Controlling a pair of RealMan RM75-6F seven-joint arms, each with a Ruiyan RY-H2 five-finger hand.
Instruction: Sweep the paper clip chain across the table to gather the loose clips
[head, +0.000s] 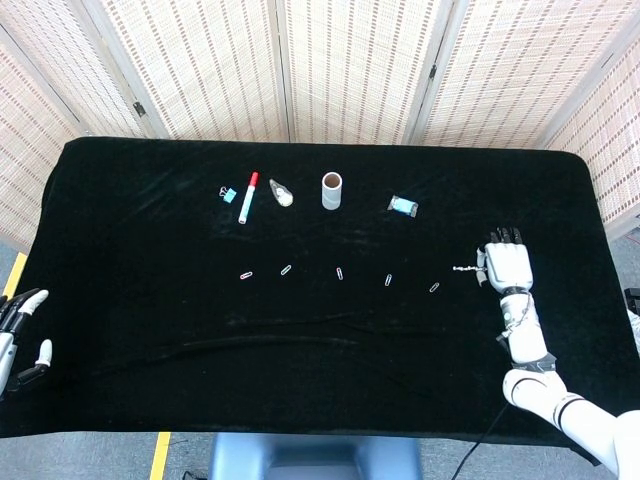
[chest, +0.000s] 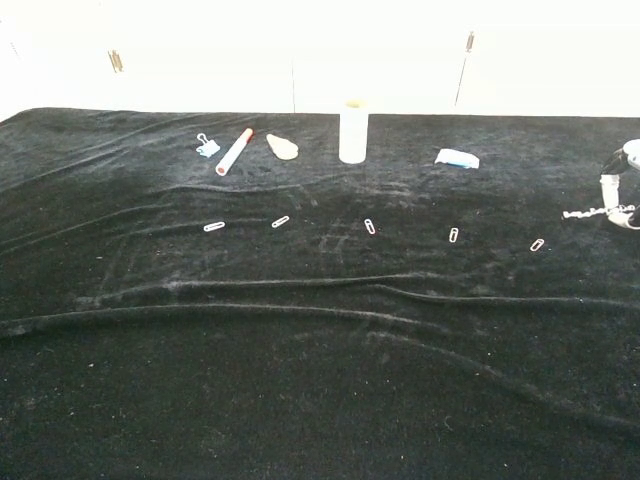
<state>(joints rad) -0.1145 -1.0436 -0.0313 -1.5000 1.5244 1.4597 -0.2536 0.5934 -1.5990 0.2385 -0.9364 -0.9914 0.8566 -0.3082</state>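
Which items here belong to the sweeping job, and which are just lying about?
Job:
paper clip chain, held by the right hand
five loose clips in a row, from to

Lying about:
binder clip
marker
pale lump
cardboard tube
blue packet
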